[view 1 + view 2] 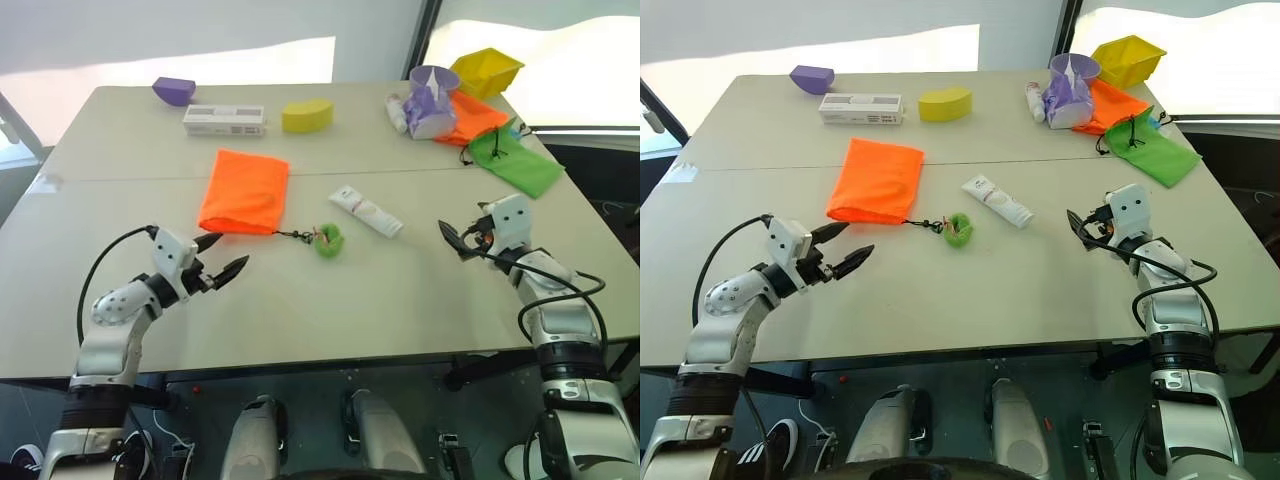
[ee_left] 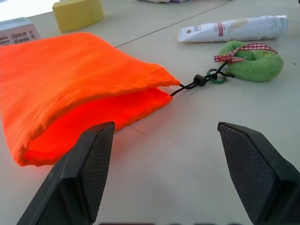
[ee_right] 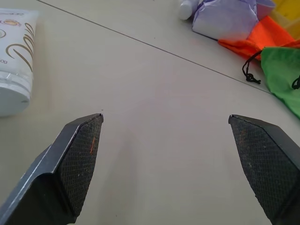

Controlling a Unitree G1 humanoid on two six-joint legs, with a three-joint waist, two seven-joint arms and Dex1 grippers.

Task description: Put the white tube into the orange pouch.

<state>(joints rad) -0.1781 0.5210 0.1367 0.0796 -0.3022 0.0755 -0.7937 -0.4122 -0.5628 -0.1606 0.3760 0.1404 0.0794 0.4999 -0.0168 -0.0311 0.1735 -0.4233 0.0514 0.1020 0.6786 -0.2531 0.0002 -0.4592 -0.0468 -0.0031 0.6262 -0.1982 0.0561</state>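
Left gripper (image 1: 221,265) part open, empty, just short of pouch (image 1: 245,190) mouth; pouch flat on table (image 1: 330,300), cord to green pompom (image 1: 327,240) beside it. Purple bowl (image 1: 174,91), white box (image 1: 224,120), yellow block (image 1: 307,115) behind. Tube (image 1: 366,211) lies free mid-table, right of pompom, nothing on it. Far right: lilac bag (image 1: 430,105), second orange pouch (image 1: 472,118), lime pouch (image 1: 515,160), yellow bin (image 1: 486,72). Right gripper (image 1: 456,240) wide open, empty, clear table between it and tube

Two robot arms in glossy silver-grey casing with rounded joint housings. Each ends in a white boxy wrist block carrying two black pointed fingers with finely textured inner pads. Black cables loop outside both forearms. Black collars ring the lower arm segments.
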